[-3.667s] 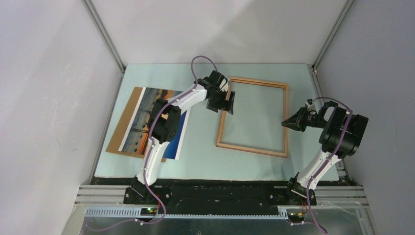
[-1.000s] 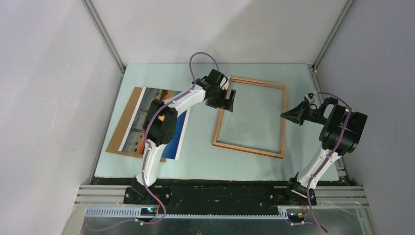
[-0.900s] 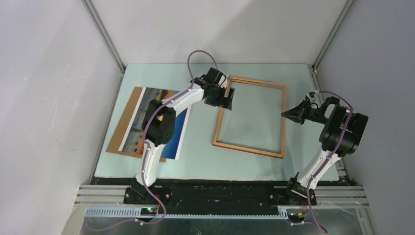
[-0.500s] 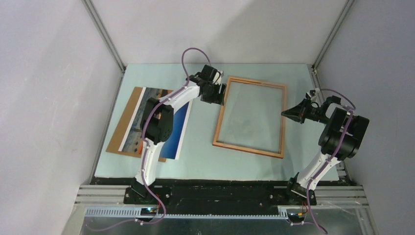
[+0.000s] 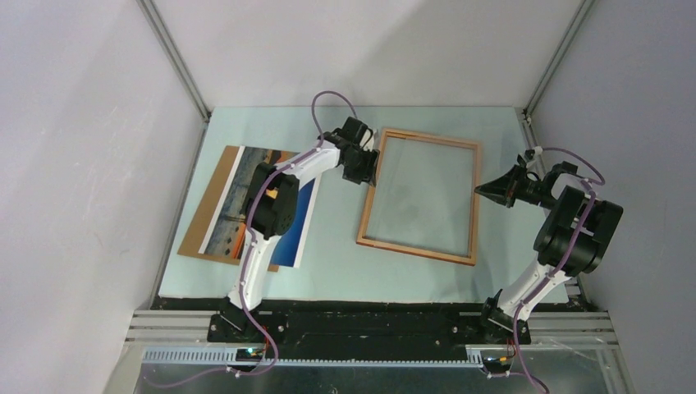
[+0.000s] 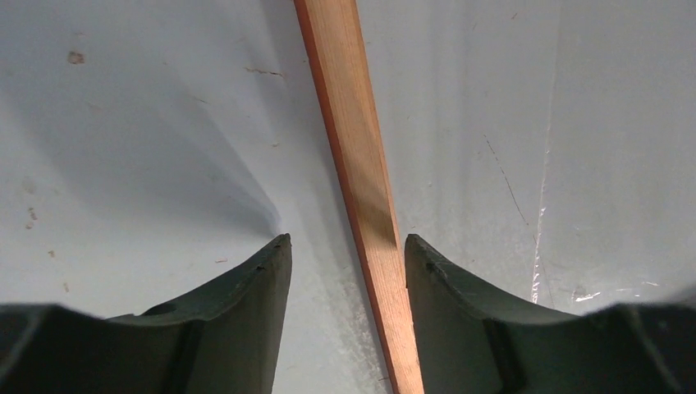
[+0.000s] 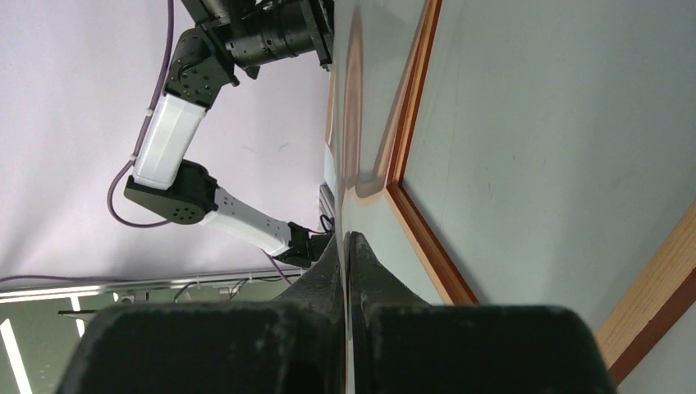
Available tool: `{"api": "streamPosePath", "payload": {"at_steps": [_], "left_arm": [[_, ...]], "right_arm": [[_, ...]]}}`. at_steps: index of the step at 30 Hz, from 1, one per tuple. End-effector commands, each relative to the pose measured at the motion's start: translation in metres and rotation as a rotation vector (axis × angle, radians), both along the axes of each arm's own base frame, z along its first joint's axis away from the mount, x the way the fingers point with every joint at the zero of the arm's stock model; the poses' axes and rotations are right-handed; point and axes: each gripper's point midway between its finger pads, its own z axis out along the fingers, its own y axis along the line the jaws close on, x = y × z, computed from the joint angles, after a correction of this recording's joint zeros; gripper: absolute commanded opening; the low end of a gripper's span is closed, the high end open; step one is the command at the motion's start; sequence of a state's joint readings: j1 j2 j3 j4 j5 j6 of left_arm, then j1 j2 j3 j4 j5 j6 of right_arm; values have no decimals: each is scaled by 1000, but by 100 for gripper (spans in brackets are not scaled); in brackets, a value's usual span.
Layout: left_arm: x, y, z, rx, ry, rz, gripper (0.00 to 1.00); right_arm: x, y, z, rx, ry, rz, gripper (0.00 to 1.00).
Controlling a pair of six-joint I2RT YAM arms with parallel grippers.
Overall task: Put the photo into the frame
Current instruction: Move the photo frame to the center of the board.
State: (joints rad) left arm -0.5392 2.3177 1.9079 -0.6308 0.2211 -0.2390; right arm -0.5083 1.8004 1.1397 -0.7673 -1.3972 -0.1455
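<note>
Nudged leftward since earlier, frame [image 5: 417, 252] lies flat on bench [image 5: 328, 271]. Left fingers [image 6: 246, 287] (spread, straddling its left rail) grip nothing; right fingers [image 7: 373, 283], clenched on a thin clear sheet, hover beside it. Photo [image 5: 234, 205] waits far left; I judge gripping the frame comes next.

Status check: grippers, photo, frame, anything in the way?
Left gripper open, fingers straddling left rail of the frame. Right gripper shut, holding a thin clear sheet, beside its right rail. Photo not in: lies on backing board, left arm overhanging it.
</note>
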Motion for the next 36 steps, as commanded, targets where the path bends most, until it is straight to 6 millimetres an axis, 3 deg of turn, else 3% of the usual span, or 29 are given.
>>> {"api": "streamPosePath", "payload": {"at_steps": [1, 12, 21, 29, 36], "left_arm": [[0, -19, 14, -56, -10, -18, 57], [-16, -21, 2, -55, 60, 39, 40], [-32, -12, -2, -39, 97, 103, 1], [-50, 4, -8, -44, 132, 178, 0], [-66, 33, -16, -63, 180, 273, 0]], "right_arm": [[0, -2, 27, 12, -93, 4, 0], [-1, -2, 25, 15, -97, 5, 0], [3, 3, 19, 6, -101, 26, 0], [8, 17, 22, 20, -117, 71, 0], [11, 42, 27, 46, -150, 156, 0]]}}
